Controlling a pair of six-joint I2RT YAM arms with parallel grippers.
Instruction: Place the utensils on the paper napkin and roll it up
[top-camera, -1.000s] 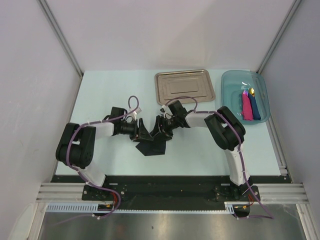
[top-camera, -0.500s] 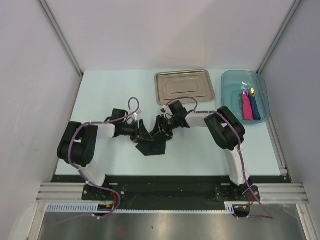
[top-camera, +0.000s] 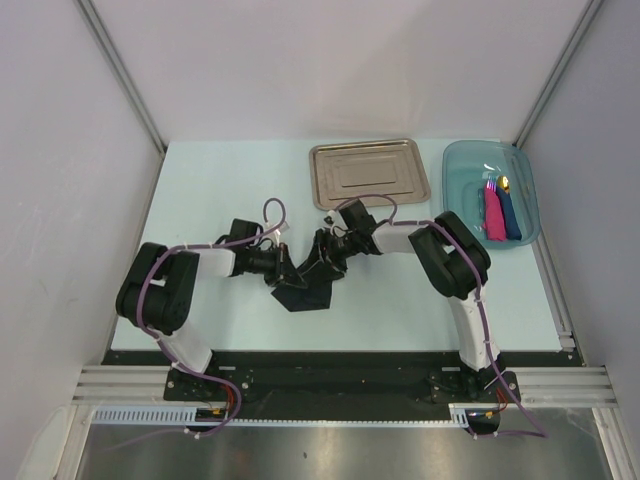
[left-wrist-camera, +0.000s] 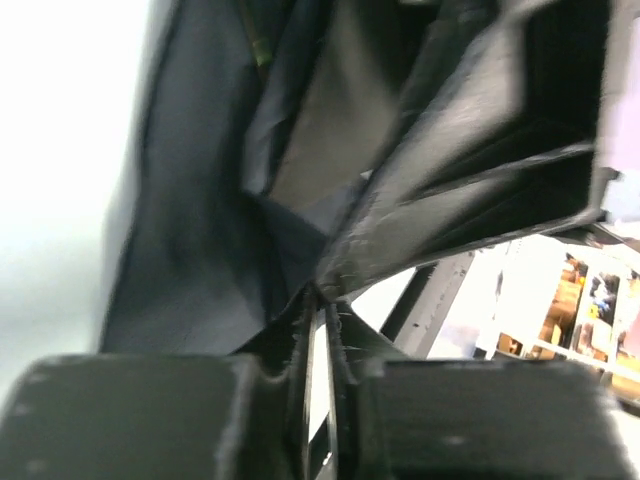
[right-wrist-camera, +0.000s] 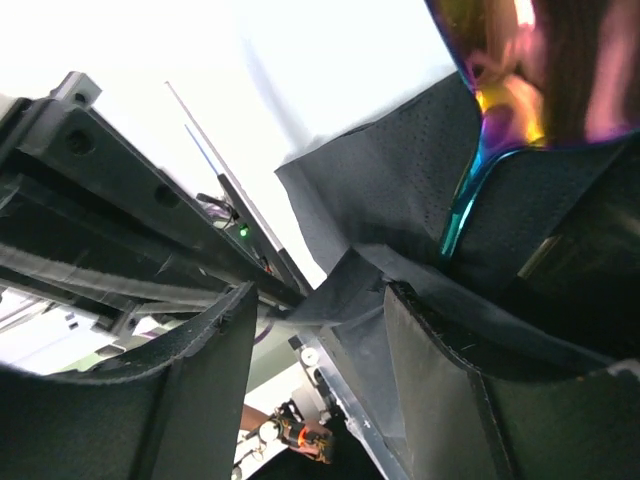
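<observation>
Two black-and-white arms, same build.
On left arm (top-camera: 165, 290) and right arm (top-camera: 455, 262), bulky black joint housings are linked by white segments; purple cables (top-camera: 268, 203) are looped along each; black fingers (right-wrist-camera: 200, 400) are faced with grainy pads.

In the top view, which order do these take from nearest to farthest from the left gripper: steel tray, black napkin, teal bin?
1. black napkin, mid-table, right at the left gripper.
2. steel tray, back centre.
3. teal bin, back right corner.
</observation>
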